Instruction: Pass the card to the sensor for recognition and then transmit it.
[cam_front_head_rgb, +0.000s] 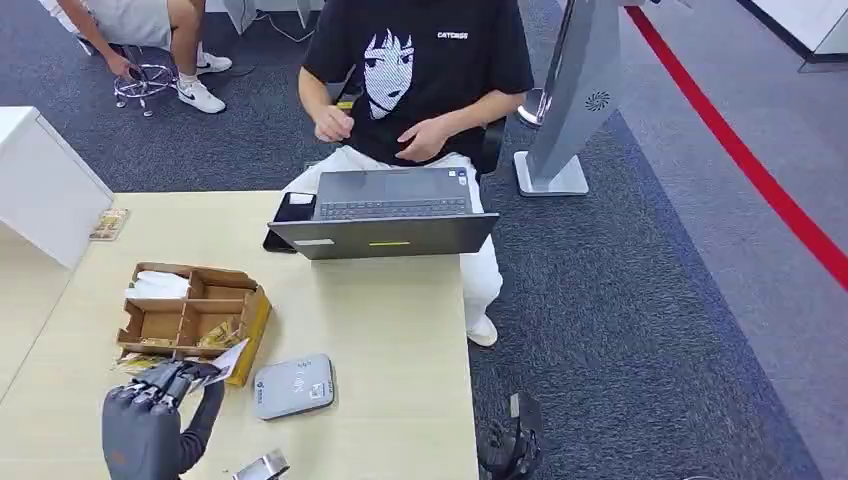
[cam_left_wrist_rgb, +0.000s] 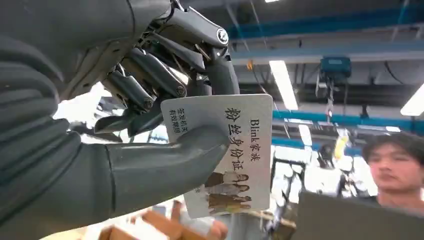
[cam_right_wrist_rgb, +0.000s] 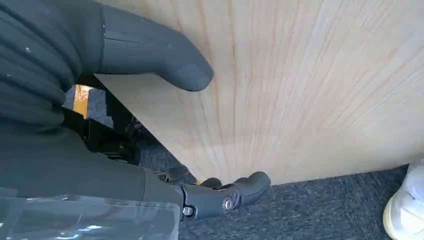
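My left hand (cam_front_head_rgb: 148, 415) is raised over the near left part of the table and pinches a white card (cam_front_head_rgb: 227, 361) between thumb and fingers. In the left wrist view the card (cam_left_wrist_rgb: 235, 150) shows black Chinese print and a small photo, with the thumb (cam_left_wrist_rgb: 165, 165) pressed across its face. The sensor (cam_front_head_rgb: 293, 386), a flat grey rounded pad, lies on the table just right of the card. My right hand (cam_right_wrist_rgb: 125, 167) hangs low beside a light wooden panel, thumb and fingers apart, holding nothing.
A cardboard organiser box (cam_front_head_rgb: 190, 315) stands just beyond my left hand. An open grey laptop (cam_front_head_rgb: 385, 215) sits at the table's far edge (cam_front_head_rgb: 200, 195), with a person in a black T-shirt (cam_front_head_rgb: 420, 60) seated behind it. A grey stand (cam_front_head_rgb: 580, 90) is on the carpet at right.
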